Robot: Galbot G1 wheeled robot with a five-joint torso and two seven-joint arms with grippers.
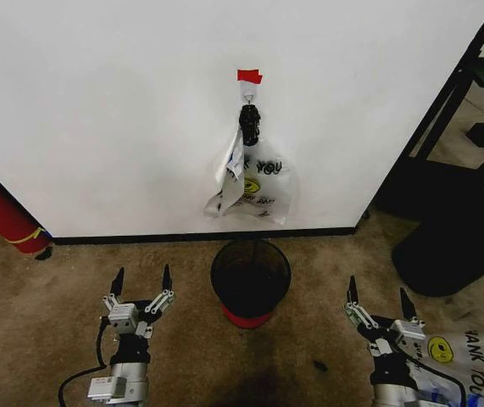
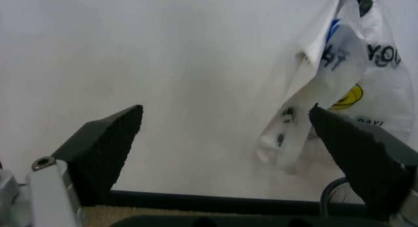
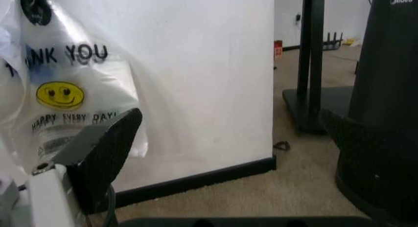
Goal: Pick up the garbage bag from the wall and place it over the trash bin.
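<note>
Cut off by the frame edge: a second printed plastic bag on the floor; hook partly hidden under the garbage bag handles.

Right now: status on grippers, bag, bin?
Left gripper and right gripper open, low over the carpet. Bag hanging on wall hook, bin directly below. Path clear.

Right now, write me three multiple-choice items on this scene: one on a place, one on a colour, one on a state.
1. Where is the garbage bag?
A. hanging on the wall
B. inside the trash bin
C. held by a gripper

2. What colour is the tape above the hook?
A. blue
B. red
C. green

3. How are the left gripper and right gripper?
A. both shut
B. one holds the bag
C. both open, holding nothing

Key: A, it hangs above the bin; B, a red strip; C, fingers spread apart.
</note>
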